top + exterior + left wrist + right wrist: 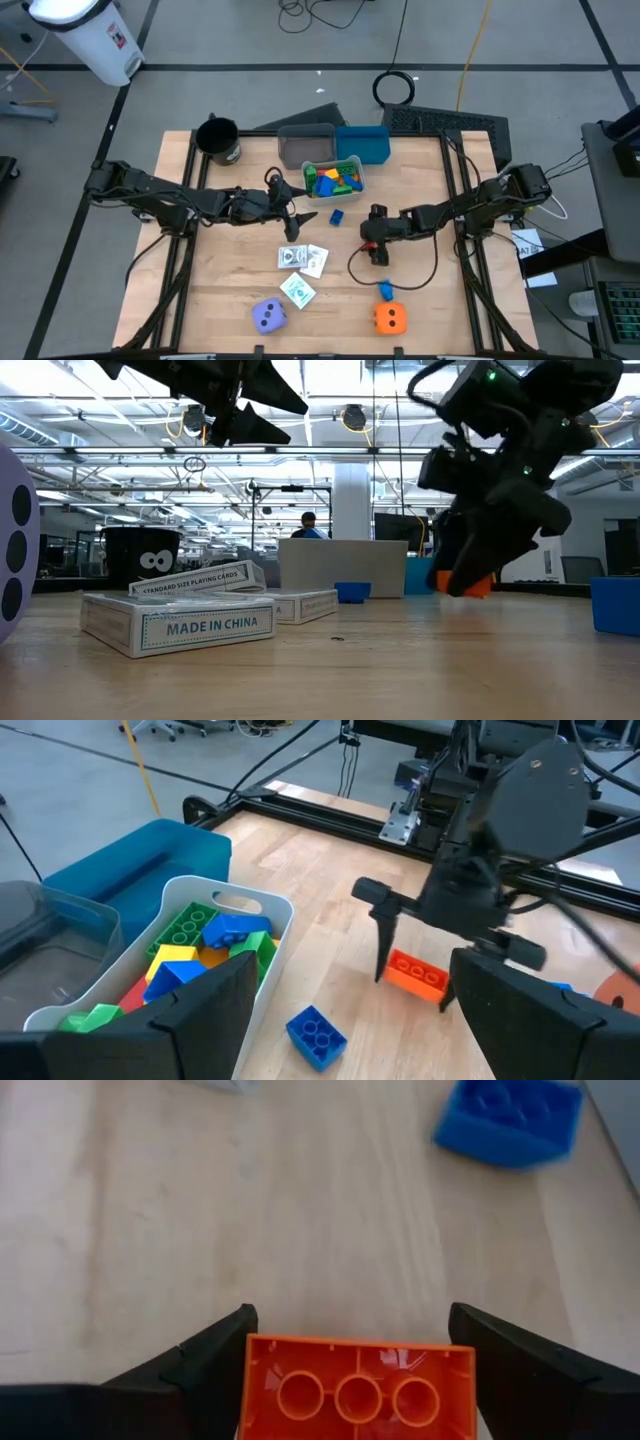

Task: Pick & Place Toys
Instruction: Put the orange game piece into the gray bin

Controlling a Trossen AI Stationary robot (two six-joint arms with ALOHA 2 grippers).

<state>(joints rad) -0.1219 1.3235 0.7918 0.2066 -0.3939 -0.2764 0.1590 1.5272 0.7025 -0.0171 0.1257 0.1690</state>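
Orange block (357, 1388) sits clamped in the right gripper (377, 243) jaws, center-right of the tabletop (450, 300) in the high view. Left gripper (293, 222) hangs left of center, jaws spread, nothing in them.

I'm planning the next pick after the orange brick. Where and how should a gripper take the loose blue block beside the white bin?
Come straight down on the blue block and pinch its two flat side walls. It lies studs up, alone on the table, clear of the white bin, so its sides look free.
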